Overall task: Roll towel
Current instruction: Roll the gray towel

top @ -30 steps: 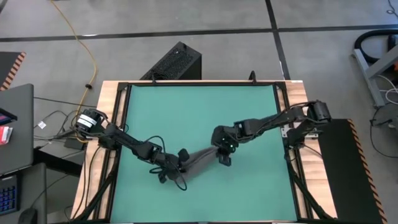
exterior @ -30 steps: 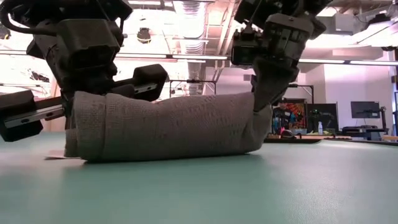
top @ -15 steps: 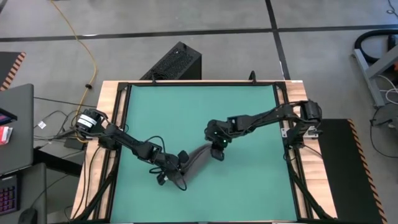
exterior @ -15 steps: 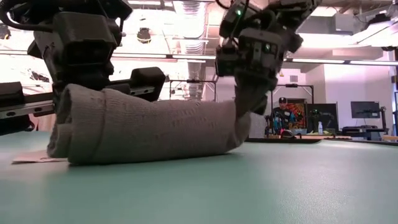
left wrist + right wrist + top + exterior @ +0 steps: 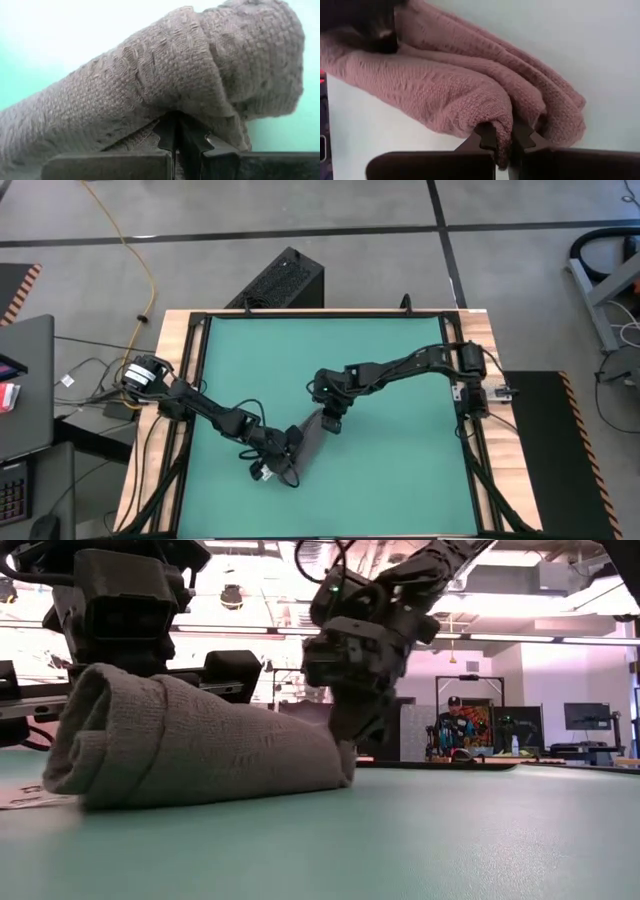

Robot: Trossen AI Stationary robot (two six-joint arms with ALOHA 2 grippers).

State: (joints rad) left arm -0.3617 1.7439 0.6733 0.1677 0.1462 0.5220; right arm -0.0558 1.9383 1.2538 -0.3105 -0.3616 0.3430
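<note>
The dark grey towel [image 5: 308, 432] lies rolled into a thick tube on the green tabletop [image 5: 400, 380], slanting from near left to far right. In the low view, the roll [image 5: 200, 745] rests on the table along its length. A small white label [image 5: 20, 797] lies flat by its left end. My left gripper [image 5: 283, 445] is shut on the roll's near-left end. My right gripper [image 5: 330, 420] is shut on its far-right end. My left gripper pinches a fold of the towel's outer layers [image 5: 172, 116] between its two fingers at the roll's near-left end. The roll bulges over the fingertips [image 5: 165, 132] and hides how far back it reaches. That end rests on the table. My right gripper pinches a folded edge of the towel [image 5: 501, 131] between its two fingers at the roll's far-right end; several layers show beside it. The fingers come from above, pointing down [image 5: 350, 725]. That end rests on the table.
The table has a raised black-and-wood frame [image 5: 190, 380] around the green top. A black box [image 5: 280, 280] stands beyond the far edge. A person [image 5: 455, 730] shows far off in the room behind the table.
My right gripper has gone toward the table's left edge and a little toward its far edge, still shut on the towel. The roll's right end has swung with it, while the left end has stayed in place, so the roll now slants more steeply.
</note>
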